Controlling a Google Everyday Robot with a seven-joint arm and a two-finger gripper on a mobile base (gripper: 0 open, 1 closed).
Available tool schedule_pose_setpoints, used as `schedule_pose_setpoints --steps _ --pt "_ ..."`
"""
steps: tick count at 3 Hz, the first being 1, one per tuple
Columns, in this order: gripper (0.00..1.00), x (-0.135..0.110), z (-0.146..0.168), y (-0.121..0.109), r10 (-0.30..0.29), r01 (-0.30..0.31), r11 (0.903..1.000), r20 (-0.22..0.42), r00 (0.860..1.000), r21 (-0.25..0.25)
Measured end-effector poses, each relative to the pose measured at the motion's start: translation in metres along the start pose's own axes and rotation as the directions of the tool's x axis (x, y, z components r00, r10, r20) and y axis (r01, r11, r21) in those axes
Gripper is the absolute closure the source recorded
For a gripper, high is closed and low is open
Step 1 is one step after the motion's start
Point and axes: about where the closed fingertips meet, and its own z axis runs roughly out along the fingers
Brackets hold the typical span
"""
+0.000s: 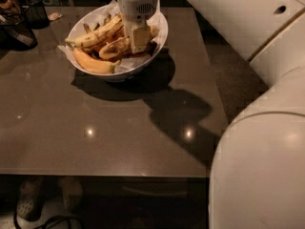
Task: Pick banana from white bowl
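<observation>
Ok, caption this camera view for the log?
Pincer inside the white bowl, beside the mottled banana.

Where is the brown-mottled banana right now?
In the camera view's upper left, inside the white bowl, the banana lies right beside the gripper, behind the smooth orange-yellow banana.

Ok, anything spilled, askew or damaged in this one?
Nothing spilled. The bowl sits upright on the table, its paper lining crumpled over the rim. The gripper is down inside the bowl, at the banana, which is heavily brown-mottled and looks overripe.
</observation>
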Motion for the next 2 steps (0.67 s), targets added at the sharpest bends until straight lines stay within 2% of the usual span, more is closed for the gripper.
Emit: schedule_pose_setpoints --steps 1,2 --pt "1.0 0.01 -0.029 0.01 0.045 -0.044 0.9972 -0.02 0.999 0.06" --pt "1.0 0.009 -0.058 0.031 0.09 -0.089 0.9896 -0.006 0.996 0.113"
